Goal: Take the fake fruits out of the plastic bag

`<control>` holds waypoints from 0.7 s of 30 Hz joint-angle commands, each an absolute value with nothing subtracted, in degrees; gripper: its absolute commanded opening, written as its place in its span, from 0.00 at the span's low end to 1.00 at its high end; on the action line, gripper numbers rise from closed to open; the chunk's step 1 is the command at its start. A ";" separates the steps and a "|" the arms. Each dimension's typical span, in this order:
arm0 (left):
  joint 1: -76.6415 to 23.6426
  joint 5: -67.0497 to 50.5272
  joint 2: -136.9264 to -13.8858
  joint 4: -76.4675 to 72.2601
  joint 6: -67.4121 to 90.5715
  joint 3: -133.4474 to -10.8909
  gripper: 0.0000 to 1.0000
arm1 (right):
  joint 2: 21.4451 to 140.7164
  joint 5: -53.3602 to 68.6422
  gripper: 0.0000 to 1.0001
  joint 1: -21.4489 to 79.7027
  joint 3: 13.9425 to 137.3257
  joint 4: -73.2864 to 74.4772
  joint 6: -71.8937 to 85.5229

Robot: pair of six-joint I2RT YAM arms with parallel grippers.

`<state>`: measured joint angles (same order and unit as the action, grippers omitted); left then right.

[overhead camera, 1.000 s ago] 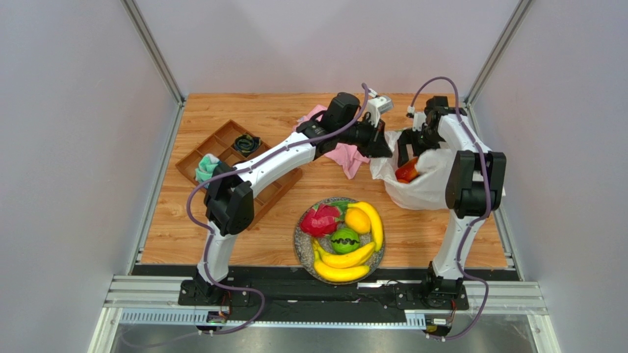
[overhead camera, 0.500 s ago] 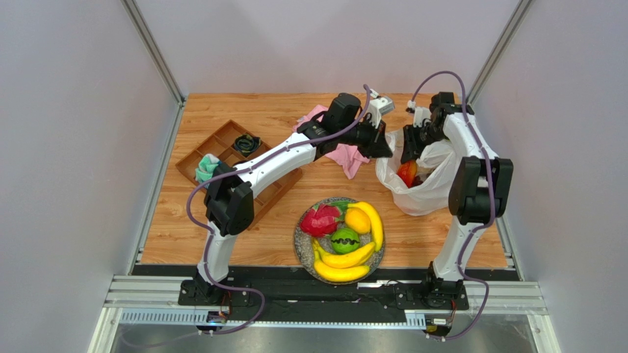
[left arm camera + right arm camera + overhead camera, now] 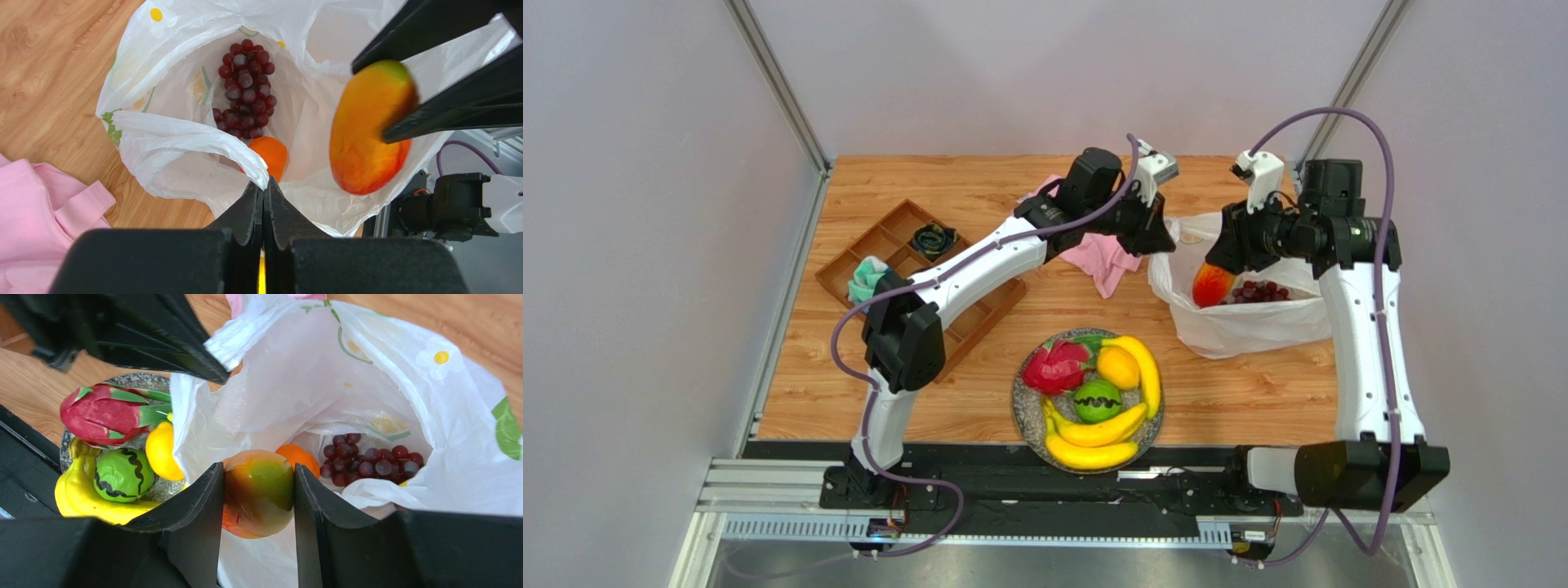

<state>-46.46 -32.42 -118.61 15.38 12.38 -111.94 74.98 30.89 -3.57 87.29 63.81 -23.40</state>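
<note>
The white plastic bag (image 3: pixel 1247 321) lies open at the right of the table. My left gripper (image 3: pixel 1160 238) is shut on its left rim (image 3: pixel 261 177) and holds the mouth open. My right gripper (image 3: pixel 1217 272) is shut on a red-orange fruit (image 3: pixel 1210 286) with a green end, lifted above the bag's mouth; it shows in the left wrist view (image 3: pixel 368 125) and the right wrist view (image 3: pixel 258 493). Dark purple grapes (image 3: pixel 245 86) and an orange (image 3: pixel 270 156) lie inside the bag. The dragon fruit (image 3: pixel 1058 366), green fruit (image 3: pixel 1096 399), lemon (image 3: pixel 1118 366) and bananas (image 3: pixel 1102 439) lie on a plate (image 3: pixel 1024 410).
A pink cloth (image 3: pixel 1097 260) lies left of the bag under my left arm. A brown compartment tray (image 3: pixel 879 245) with a black item and a teal item stands at the left. Grey walls stand on three sides.
My right gripper has lifted out of the bag with the red-orange fruit and the arm has swung up and right. My left gripper has stayed on the bag's rim.
</note>
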 commanded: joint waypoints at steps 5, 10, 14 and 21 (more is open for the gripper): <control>-44.92 -31.73 -111.90 18.54 8.79 -115.40 0.27 | 70.22 37.00 0.26 -2.20 100.18 64.32 -24.26; -40.18 -30.76 -105.04 21.88 8.44 -113.04 0.67 | 71.10 37.62 0.26 6.03 108.19 72.85 -28.20; -36.22 -30.94 -96.27 23.99 7.21 -108.20 0.70 | 71.54 33.07 0.25 15.53 105.04 76.99 -30.15; -34.63 -29.09 -78.24 26.80 1.41 -92.85 0.70 | 81.81 31.90 0.25 29.61 103.18 76.20 -23.12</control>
